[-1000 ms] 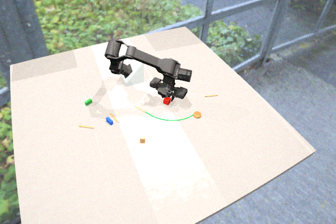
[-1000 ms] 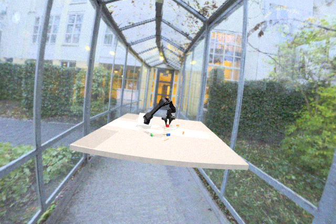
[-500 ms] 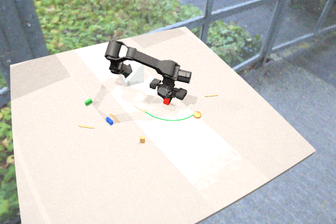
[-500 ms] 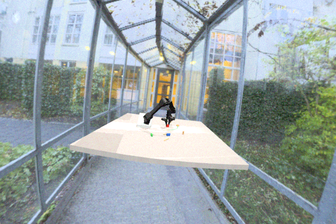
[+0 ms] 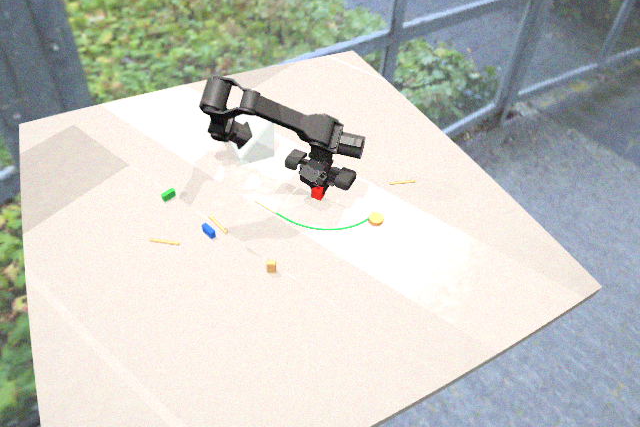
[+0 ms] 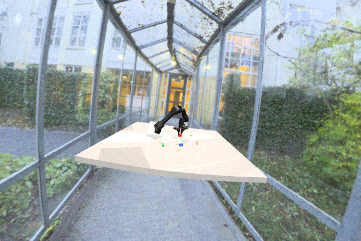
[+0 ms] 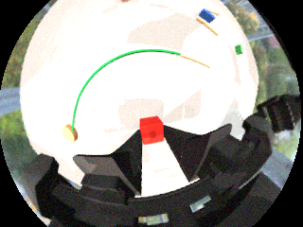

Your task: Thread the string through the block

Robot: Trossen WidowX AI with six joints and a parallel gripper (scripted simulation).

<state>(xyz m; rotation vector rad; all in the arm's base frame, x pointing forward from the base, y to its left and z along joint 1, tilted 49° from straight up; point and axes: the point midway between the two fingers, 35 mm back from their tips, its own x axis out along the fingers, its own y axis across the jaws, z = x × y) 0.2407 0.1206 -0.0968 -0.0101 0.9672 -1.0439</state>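
The red block (image 5: 317, 193) (image 6: 180, 135) (image 7: 151, 125) stands on the table; a dark hole shows in its face in the wrist view. My gripper (image 7: 151, 129) points down and is shut on the red block, one finger at each side. The round button (image 5: 375, 218) (image 7: 70, 133) lies to one side. The green string (image 5: 325, 229) (image 7: 156, 50) curves from it, around the block at a distance, to the thin stick (image 5: 265, 206) (image 7: 195, 61). That stick lies flat on the table, apart from the gripper. The fingers partly hide the block in the top view.
A blue block (image 5: 208, 230) (image 6: 181, 144) (image 7: 206, 15) lies beside a loose stick (image 5: 217, 224). Other loose sticks lie at the left (image 5: 164, 241) and right (image 5: 402, 182). A green block (image 5: 168, 195) (image 7: 239, 49) and an orange block (image 5: 271, 266) (image 6: 197, 142) are farther off.
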